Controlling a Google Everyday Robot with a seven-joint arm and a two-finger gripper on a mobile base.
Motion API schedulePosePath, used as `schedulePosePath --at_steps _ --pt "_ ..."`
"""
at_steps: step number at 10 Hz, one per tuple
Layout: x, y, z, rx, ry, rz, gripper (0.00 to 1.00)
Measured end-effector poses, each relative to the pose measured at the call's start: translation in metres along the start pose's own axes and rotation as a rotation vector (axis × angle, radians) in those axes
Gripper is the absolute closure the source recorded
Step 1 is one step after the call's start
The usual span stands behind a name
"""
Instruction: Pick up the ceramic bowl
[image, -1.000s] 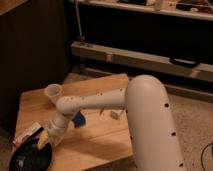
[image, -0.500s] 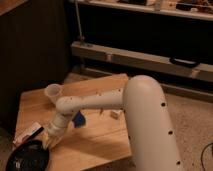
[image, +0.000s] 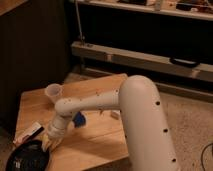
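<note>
Dim shelving backs a low wooden table (image: 95, 140), across which our white arm reaches down toward its near left corner. Our gripper (image: 50, 142) hangs at the table's edge, just above and beside the ceramic bowl (image: 27, 156), which sits below it at that corner, partly cut off. The gripper is partly open; we cannot tell whether it is moving. Behind the gripper stands a translucent cup (image: 53, 92); a small blue object (image: 78, 119) lies close by its wrist. We judge the arm is angled low to meet the bowl's rim.
</note>
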Motion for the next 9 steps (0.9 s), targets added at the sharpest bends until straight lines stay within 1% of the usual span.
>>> schedulePosePath --at_steps 1,2,3,4,5,6,7,8,9 --pt "0.001 -0.001 0.0 -0.007 -0.002 -0.002 0.71" --pt "0.0 -0.001 0.0 -0.012 -0.004 -0.004 0.8" --pt "0.0 -0.001 -0.002 -0.011 -0.002 -0.002 0.92" --pt "0.0 -0.002 -0.004 -0.003 0.004 0.0 0.98" --pt "0.001 -0.002 -0.007 0.017 0.015 0.005 1.0" --pt "0.001 -0.003 -0.013 0.048 0.036 0.007 1.0" --pt "0.001 -0.005 -0.023 0.073 0.058 0.01 1.0" --pt "0.002 -0.014 -0.042 0.095 0.086 0.008 1.0" --pt "0.001 -0.026 -0.059 0.104 0.097 -0.003 1.0"
